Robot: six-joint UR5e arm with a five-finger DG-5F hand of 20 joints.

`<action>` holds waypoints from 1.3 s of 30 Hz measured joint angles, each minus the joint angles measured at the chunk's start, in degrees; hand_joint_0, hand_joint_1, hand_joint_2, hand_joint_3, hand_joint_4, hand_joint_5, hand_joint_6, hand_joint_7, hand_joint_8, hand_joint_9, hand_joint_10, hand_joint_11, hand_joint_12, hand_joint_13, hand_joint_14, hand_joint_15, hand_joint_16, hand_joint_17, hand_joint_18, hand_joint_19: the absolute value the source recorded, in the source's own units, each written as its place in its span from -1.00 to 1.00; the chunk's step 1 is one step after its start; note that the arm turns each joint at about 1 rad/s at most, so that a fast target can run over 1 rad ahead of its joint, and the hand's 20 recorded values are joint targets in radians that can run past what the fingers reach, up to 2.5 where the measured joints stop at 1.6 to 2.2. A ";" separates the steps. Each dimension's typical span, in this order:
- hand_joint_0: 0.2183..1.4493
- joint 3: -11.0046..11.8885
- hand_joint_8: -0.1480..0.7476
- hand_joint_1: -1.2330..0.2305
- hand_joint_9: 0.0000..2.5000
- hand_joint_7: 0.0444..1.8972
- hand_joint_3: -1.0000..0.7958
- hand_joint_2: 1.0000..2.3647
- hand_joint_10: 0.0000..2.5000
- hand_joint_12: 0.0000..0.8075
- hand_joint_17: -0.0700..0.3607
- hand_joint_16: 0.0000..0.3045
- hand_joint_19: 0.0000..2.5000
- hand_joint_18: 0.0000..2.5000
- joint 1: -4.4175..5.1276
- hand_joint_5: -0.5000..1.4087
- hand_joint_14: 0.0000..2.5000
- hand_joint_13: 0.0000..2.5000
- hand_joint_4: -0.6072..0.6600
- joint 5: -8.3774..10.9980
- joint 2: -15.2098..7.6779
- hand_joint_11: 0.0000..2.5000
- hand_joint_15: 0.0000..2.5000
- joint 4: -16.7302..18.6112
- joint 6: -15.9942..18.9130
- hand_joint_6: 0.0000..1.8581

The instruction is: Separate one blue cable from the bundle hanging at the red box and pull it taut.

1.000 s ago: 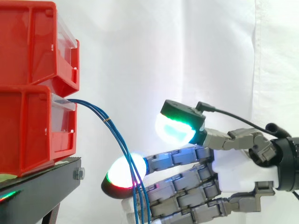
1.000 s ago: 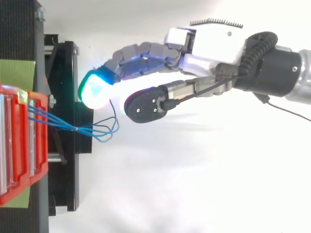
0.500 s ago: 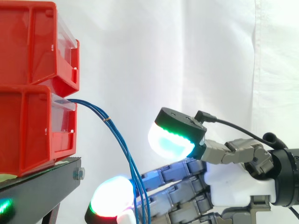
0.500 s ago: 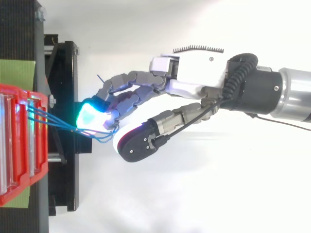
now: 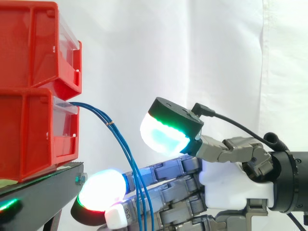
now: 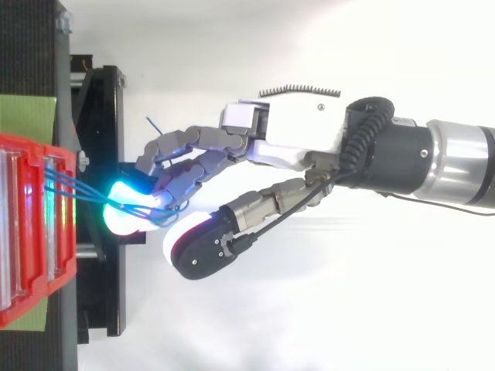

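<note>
A bundle of thin blue cables (image 5: 120,139) comes out of the lower red bin (image 5: 33,134) and hangs down past the edge of the black stand (image 5: 43,192). In the top view the cables (image 6: 73,185) fan out from the bin toward the hand's fingertips (image 6: 124,216). My hand (image 5: 231,185) reaches in from the right, open, its fingers stretched toward the stand. The cables run down in front of the fingers in the side view. The thumb pad (image 5: 163,134) glows cyan and stays raised, apart from the cables. No single cable is pinched between thumb and fingers.
A second red bin (image 5: 33,43) is stacked on the lower one. The stand's black frame (image 6: 100,116) lies just beyond the fingertips. A white curtain hangs behind, and the arm (image 6: 456,162) fills the right side.
The hand has moved left toward the bins. Its fingers have reached further past the hanging cables, and the thumb has come closer to them.
</note>
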 measured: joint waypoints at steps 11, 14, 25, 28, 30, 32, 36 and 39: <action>-0.36 0.63 0.02 -0.15 -0.28 0.00 -0.35 -0.99 -0.99 -0.32 -0.37 -0.81 -0.73 -0.60 0.41 -0.60 -1.00 -0.51 0.49 -0.06 -0.04 -0.78 -0.90 0.51 -0.06 -0.46; -0.35 0.64 0.02 -0.14 -0.27 0.02 -0.34 -0.99 -0.99 -0.32 -0.37 -0.81 -0.73 -0.60 0.41 -0.60 -1.00 -0.50 0.48 -0.16 -0.05 -0.77 -0.90 0.57 0.10 -0.46; -0.38 0.70 0.04 -0.11 -0.26 0.02 -0.39 -0.99 -0.99 -0.32 -0.36 -0.80 -0.73 -0.58 -0.07 -0.60 -1.00 -0.50 0.48 -0.33 -0.03 -0.75 -0.89 0.67 0.38 -0.46; -0.37 0.71 0.04 -0.12 -0.26 0.05 -0.39 -0.99 -0.99 -0.32 -0.36 -0.80 -0.73 -0.58 -0.28 -0.60 -1.00 -0.50 0.48 -0.30 -0.03 -0.75 -0.90 0.68 0.38 -0.46; -0.36 0.76 0.03 -0.15 -0.26 0.07 -0.38 -0.99 -0.99 -0.32 -0.36 -0.80 -0.73 -0.58 -0.39 -0.60 -1.00 -0.49 0.46 -0.28 0.00 -0.72 -0.89 0.69 0.39 -0.46; -0.36 0.91 0.04 -0.18 -0.26 0.12 -0.38 -0.99 -0.99 -0.33 -0.36 -0.80 -0.73 -0.58 -0.50 -0.60 -1.00 -0.49 0.41 -0.30 0.01 -0.69 -0.89 0.68 0.39 -0.46; -0.35 1.25 0.03 -0.22 -0.26 0.21 -0.38 -0.99 -0.99 -0.33 -0.37 -0.81 -0.73 -0.58 -0.71 -0.60 -1.00 -0.50 0.35 -0.35 0.01 -0.66 -0.89 0.65 0.34 -0.46; -0.34 1.39 0.02 -0.24 -0.26 0.25 -0.37 -0.99 -0.99 -0.34 -0.37 -0.81 -0.72 -0.57 -0.79 -0.60 -1.00 -0.49 0.30 -0.36 0.03 -0.63 -0.88 0.67 0.35 -0.46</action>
